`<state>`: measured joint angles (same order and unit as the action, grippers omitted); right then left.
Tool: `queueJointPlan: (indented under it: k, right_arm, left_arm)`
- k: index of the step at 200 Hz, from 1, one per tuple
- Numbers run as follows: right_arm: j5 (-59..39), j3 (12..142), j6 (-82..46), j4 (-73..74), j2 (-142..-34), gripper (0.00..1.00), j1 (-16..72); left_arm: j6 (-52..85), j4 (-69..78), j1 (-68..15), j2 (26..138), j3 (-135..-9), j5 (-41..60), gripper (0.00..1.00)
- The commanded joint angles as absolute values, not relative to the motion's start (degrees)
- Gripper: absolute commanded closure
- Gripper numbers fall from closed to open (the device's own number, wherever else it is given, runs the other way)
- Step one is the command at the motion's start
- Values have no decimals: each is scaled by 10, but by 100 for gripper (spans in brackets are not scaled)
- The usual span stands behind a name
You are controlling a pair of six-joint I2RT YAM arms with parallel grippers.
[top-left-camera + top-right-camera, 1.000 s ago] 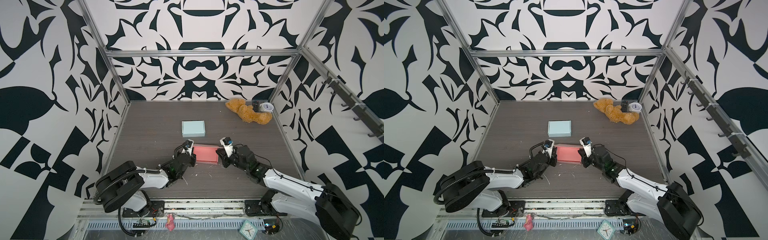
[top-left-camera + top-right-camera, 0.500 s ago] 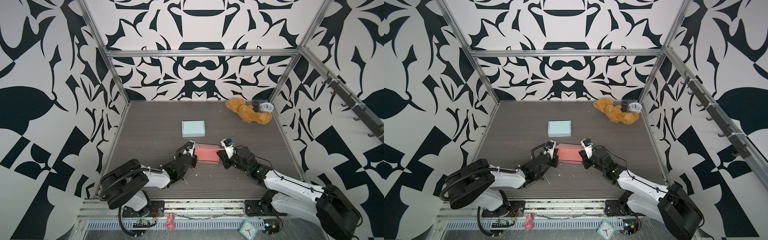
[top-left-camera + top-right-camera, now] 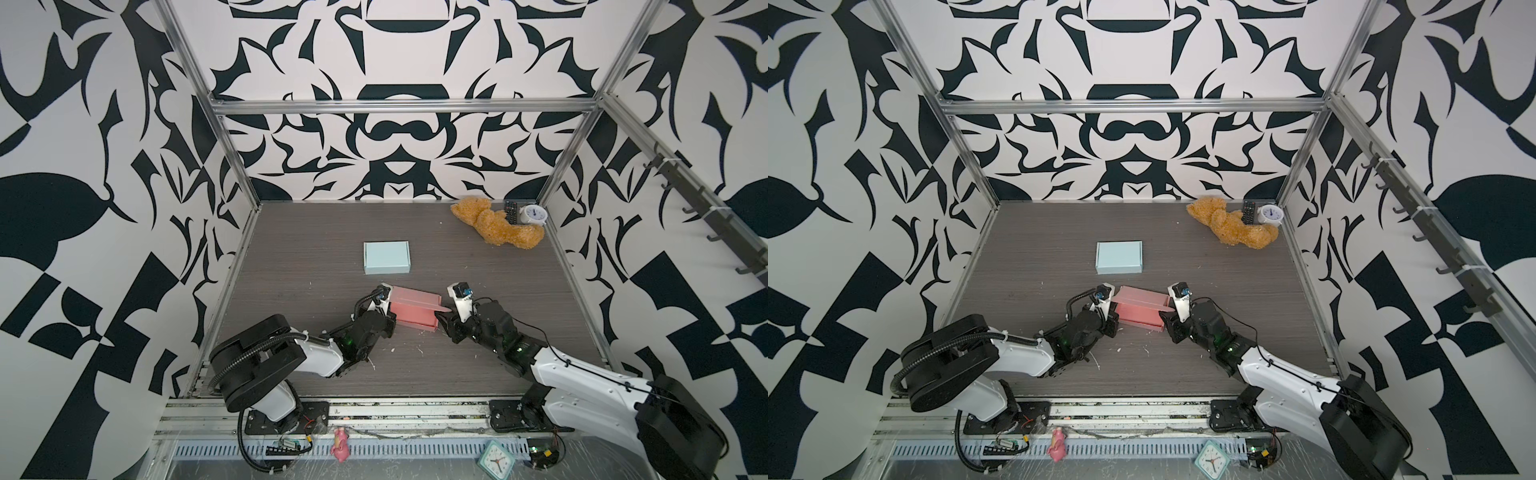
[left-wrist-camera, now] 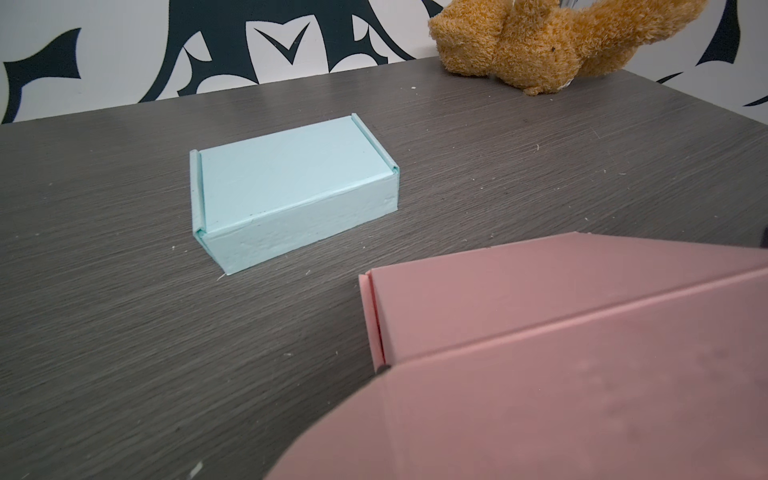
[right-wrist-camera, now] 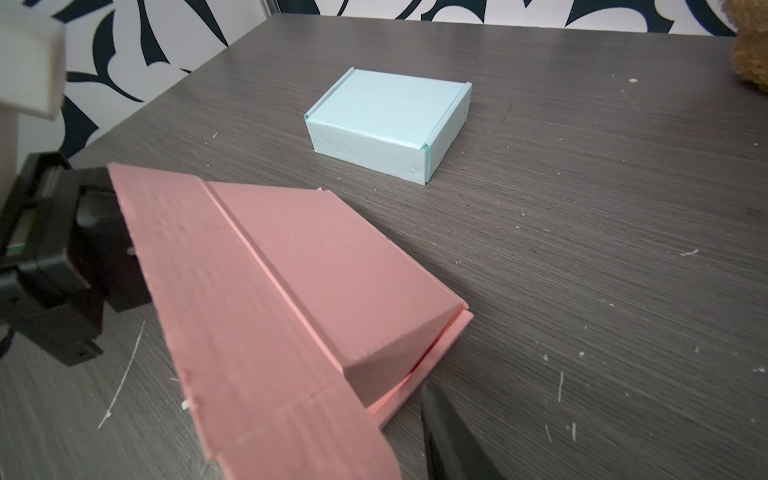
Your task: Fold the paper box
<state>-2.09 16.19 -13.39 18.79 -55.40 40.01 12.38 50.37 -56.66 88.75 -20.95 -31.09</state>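
The right gripper (image 3: 444, 320) is set at the right end of the pink box (image 3: 415, 309) with its jaws apart and nothing gripped. One dark finger (image 5: 449, 436) is seen just beside the box's edge. The left gripper (image 3: 390, 311) is closed against the left end of the box; whether paper is pinched cannot be told. The box is placed near the middle of the table's (image 3: 311, 257) front edge, its lid tilted and the front flap left untucked. A folded blue box (image 3: 386, 257) is located behind it, apart. A teddy bear (image 3: 498, 228) and a clock (image 3: 533, 215) are found at the far right corner.
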Motion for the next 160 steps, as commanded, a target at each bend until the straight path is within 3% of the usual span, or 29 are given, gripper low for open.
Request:
queueJointPlan:
  k: [1, 60, 107, 160]
  right_arm:
    - [-1, 185, -150, 130, -536, 45, 403]
    - [-11, 206, -168, -14, -433, 35, 403]
    - [4, 251, -184, -110, -399, 31, 403]
    - [-15, 300, -199, -144, -418, 31, 403]
  left_arm:
    - [125, 517, -570, 895, -199, -315, 92]
    - [124, 516, -569, 891, -196, -316, 87]
    - [138, 447, -570, 841, -192, -284, 56]
    - [212, 234, -575, 736, -207, -245, 32]
